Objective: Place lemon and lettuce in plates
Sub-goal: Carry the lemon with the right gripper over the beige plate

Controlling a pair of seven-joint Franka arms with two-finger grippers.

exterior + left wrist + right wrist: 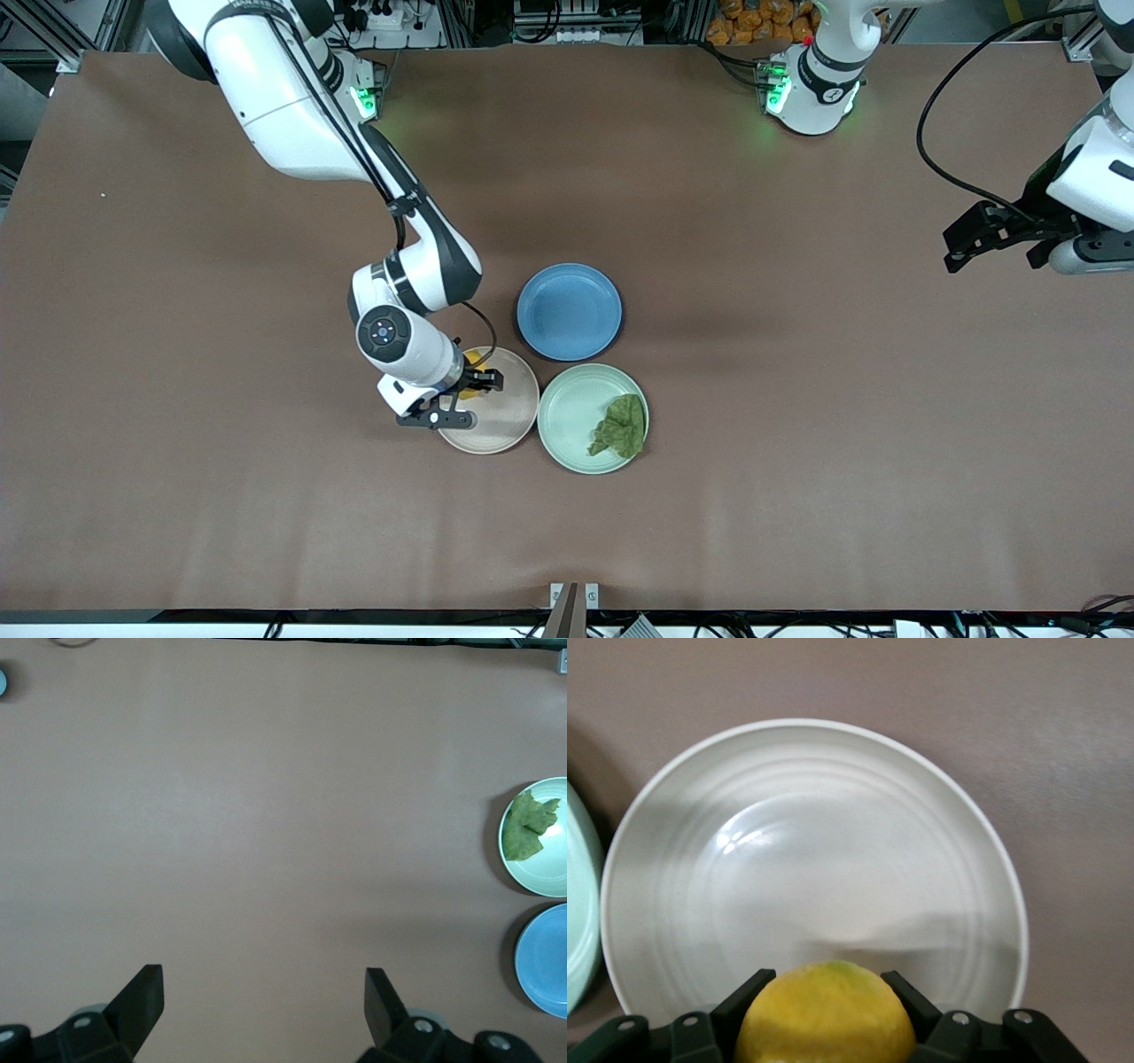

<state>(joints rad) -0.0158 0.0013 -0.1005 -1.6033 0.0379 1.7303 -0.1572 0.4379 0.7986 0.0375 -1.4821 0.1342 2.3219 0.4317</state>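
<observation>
My right gripper [483, 383] is shut on the yellow lemon [473, 360] and holds it just over the pinkish-beige plate [507, 416], on the side toward the right arm's end. In the right wrist view the lemon [824, 1019] fills the gap between the fingers [749, 988] of the right gripper [824, 979], with the bare beige plate [815, 859] below. The dark-green lettuce [620, 427] lies in the mint plate [571, 416], which touches the beige one. My left gripper [961, 248] waits open and high over the left arm's end of the table; the left gripper [263, 983] holds nothing.
An empty blue plate [569, 311] sits farther from the front camera, close to both other plates. The left wrist view shows the lettuce [530, 824] in the mint plate [554, 881], beside the blue plate [545, 961]. Brown tabletop [797, 399] surrounds the plates.
</observation>
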